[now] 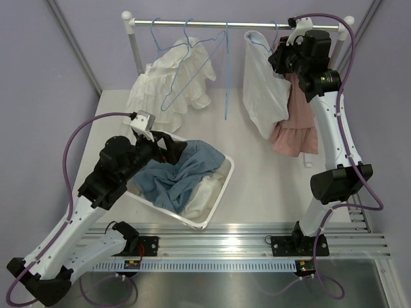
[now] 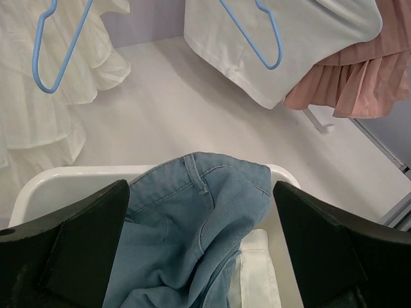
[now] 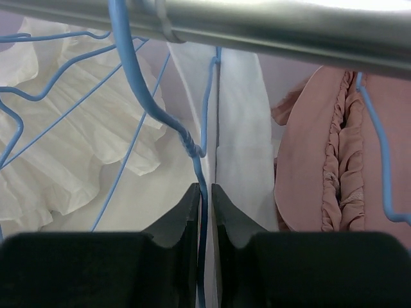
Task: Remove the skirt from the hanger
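A white skirt [image 1: 263, 96] hangs on a blue hanger [image 1: 260, 42] at the right of the rail [image 1: 225, 25]. My right gripper [image 1: 280, 61] is up at the rail. In the right wrist view it [image 3: 205, 192] is shut on the blue hanger's wire [image 3: 204, 173] just below the twisted neck, with the white skirt [image 3: 241, 128] behind. My left gripper [image 1: 168, 149] is open and empty over the white basket [image 1: 221, 186]. In the left wrist view it [image 2: 199, 244] hovers above blue denim [image 2: 192, 218].
A pink pleated skirt [image 1: 297, 125] hangs right of the white one, behind my right arm. A white ruffled garment [image 1: 170, 83] and empty blue hangers [image 1: 226, 70] hang further left. The basket also holds a pale cloth [image 1: 204, 196].
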Robot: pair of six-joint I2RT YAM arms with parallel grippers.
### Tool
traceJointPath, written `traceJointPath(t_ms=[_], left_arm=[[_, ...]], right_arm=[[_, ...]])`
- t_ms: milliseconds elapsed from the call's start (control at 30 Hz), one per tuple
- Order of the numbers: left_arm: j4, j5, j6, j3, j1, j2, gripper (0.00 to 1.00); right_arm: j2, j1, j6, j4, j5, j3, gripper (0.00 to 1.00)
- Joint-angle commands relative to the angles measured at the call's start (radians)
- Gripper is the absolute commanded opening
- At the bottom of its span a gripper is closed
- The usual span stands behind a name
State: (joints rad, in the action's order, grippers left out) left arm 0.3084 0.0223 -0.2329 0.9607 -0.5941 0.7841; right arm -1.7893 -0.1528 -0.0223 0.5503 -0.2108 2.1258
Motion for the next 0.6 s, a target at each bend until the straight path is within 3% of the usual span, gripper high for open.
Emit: traceJointPath(t_ms=[0,167,567], left_arm=[[-0.107,0.051,-0.008,0.044,0.004,0.02,0.99],[-0.164,0.083,-0.042,0.07,0.002,0.055,0.99],[-0.298,0.11,-0.259,0.127,-0.024,0.191,0.99]], right_arm=[[0.022,-0.005,0.045,-0.052,0.04,0.011,0.16],[0.034,-0.005,0.061,-0.061,0.027,0.029,0.01],[0.096,-0.004,-0.004,-0.09,-0.039,0.122,0.0]])
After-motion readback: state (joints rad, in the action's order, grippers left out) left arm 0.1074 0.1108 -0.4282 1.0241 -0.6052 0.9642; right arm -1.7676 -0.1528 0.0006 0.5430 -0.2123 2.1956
